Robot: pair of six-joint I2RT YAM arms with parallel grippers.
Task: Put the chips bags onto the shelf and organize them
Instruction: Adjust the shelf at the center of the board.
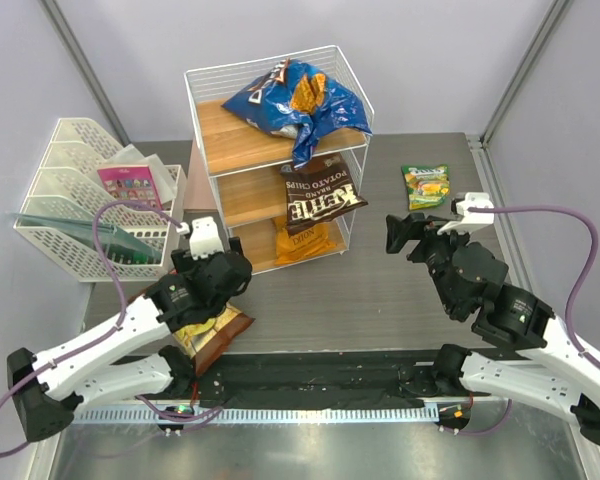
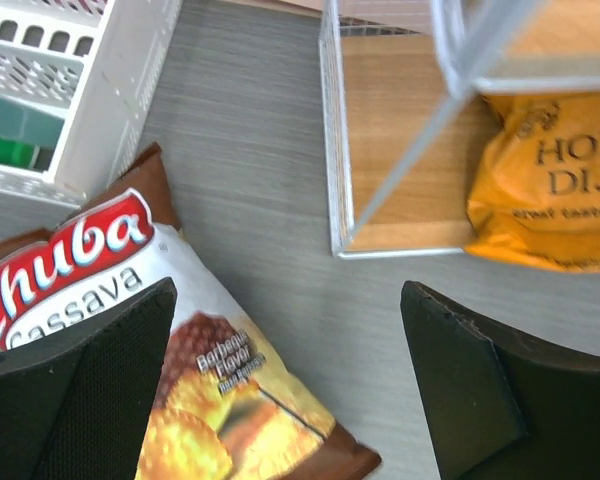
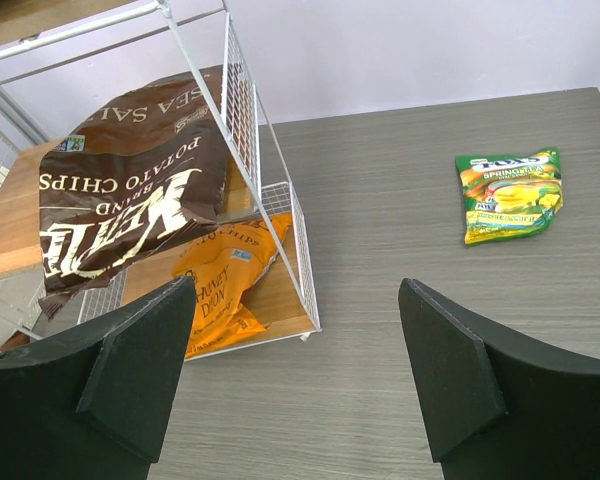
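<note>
Top external view: blue bag, brown bag and orange bag sit on the shelf. Cassava bag below the left gripper and green bag beyond the right gripper lie unshelved on the table; both grippers gape empty.

The right gripper, spread wide, beside the shelf.
A dark brown Kettle bag overhangs one board, an orange Honey Dijon bag lies on the board below, and a green-yellow bag lies on the table, well apart.

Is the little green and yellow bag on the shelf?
No, the green-yellow bag lies flat on the table, apart from the shelf, to its right.
</note>
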